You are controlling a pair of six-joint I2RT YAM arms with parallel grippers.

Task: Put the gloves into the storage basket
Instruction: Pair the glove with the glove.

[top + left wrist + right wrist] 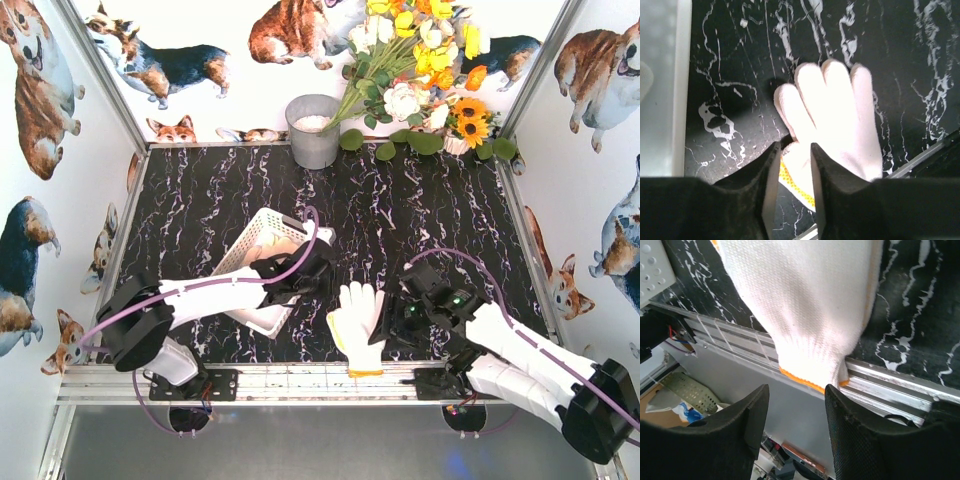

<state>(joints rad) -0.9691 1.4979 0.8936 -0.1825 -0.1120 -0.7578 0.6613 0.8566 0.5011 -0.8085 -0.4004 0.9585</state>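
A: Where's the glove [358, 322]?
B: Flat at the middle of the desk's near edge, orange cuff over the rail. The storage basket [262, 232] sits just left of it.
A: Tools?
B: Right gripper [796, 392]: jaws apart, empty, at the cuff. Left gripper [794, 146]: jaws narrowly apart, holding nothing, above the glove.
A: Step?
B: Pickup, I judge. Next: pinch the cuff, lift, carry it left over the basket.

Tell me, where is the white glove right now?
In the top view the glove lies flat near the front edge of the table, between the left gripper and right gripper, just right of the storage basket.
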